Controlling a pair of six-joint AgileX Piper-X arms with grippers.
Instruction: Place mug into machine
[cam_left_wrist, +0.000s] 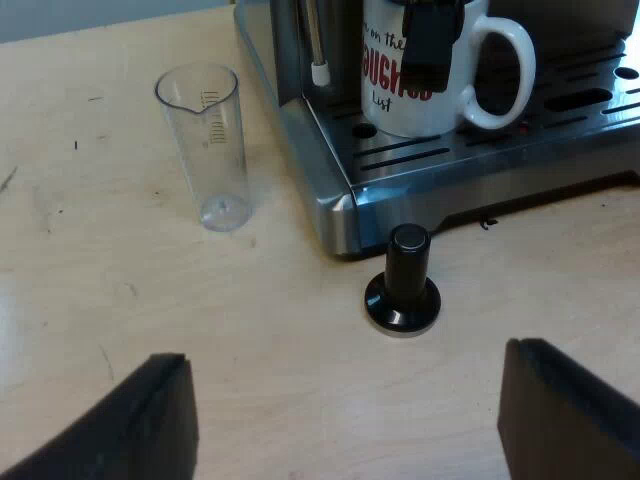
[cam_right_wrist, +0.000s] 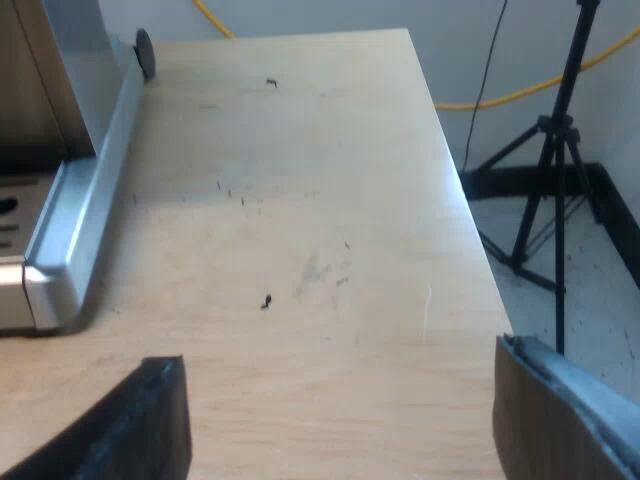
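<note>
Left wrist view: white glazed mug with red lettering already stands on the espresso machine's slotted steel drip tray. Placing looks finished; next, back clear. Left gripper spread wide, empty, near the black-knobbed tamper and clear measuring glass

Right wrist view: right gripper wide open, empty, over the pale wooden table
</note>
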